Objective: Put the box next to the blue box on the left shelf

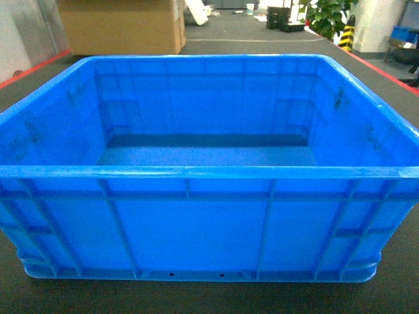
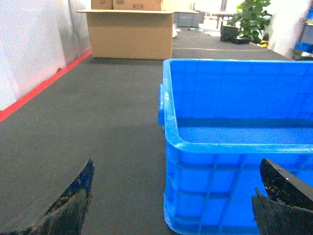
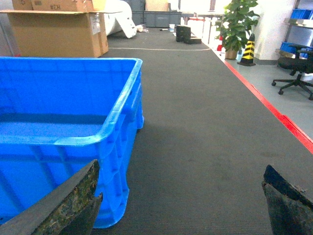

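Crate (image 1: 209, 222): glossy moulded plastic, ribbed walls, scuffed inside. Floor (image 2: 98, 122): dark matt ribbed carpet. Carton (image 2: 129, 32), upper left: matt brown cardboard. Finger pads (image 3: 68, 200): worn, rough, flaking.

We read very little here. On the cardboard box (image 2: 131, 30) at the upper left of the left wrist view, dark print on the top flap looks like "#CH". The same box (image 3: 56, 30), upper left of the right wrist view, shows similar print, too blurred to confirm. We read nothing on the blue crate (image 1: 209, 222).
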You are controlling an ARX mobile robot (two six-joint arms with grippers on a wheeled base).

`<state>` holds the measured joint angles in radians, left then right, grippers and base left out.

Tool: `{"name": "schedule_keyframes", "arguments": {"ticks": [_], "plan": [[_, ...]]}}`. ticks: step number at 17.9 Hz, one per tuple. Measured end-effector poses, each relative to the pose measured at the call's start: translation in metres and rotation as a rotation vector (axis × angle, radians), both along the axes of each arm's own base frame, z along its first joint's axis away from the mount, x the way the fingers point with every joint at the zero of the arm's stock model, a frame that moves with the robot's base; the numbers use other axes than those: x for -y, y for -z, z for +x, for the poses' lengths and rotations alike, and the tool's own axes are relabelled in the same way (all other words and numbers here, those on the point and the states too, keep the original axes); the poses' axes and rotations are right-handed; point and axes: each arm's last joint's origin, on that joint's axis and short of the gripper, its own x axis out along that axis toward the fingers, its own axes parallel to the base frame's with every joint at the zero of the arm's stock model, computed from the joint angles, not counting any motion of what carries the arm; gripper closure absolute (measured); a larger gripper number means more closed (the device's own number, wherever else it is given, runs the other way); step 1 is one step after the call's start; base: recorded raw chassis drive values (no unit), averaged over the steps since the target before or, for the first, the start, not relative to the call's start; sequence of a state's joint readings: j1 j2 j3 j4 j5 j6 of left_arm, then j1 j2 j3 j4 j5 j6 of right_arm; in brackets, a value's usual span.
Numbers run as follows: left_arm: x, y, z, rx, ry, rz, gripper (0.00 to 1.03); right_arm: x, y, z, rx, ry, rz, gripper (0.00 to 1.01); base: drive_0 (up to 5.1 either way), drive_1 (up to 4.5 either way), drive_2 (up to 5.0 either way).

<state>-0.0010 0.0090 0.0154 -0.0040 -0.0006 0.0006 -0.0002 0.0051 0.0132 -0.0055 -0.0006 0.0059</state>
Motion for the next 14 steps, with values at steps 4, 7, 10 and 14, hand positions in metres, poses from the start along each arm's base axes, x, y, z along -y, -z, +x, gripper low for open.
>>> {"name": "schedule_keyframes", "arguments": {"ticks": [4,7,10,14], "plan": [[0.0,0.0,0.0,0.0,0.0,0.0,0.05,0.0,0.0,0.0,0.0,0.0,0.0,0.03,0.0,0.0,0.0],[0.0,0.0,0.0,0.0,0.0,0.0,0.05,0.0,0.0,0.0,0.0,0.0,0.0,0.03,0.0,0.0,0.0],[0.0,0.0,0.0,0.0,0.0,0.0,0.05,0.0,0.0,0.0,0.0,0.0,0.0,0.03,0.0,0.0,0.0],[0.0,0.0,0.0,0.0,0.0,0.0,0.05,0.0,0.0,0.0,0.0,0.0,0.0,0.03,0.0,0.0,0.0]]}}
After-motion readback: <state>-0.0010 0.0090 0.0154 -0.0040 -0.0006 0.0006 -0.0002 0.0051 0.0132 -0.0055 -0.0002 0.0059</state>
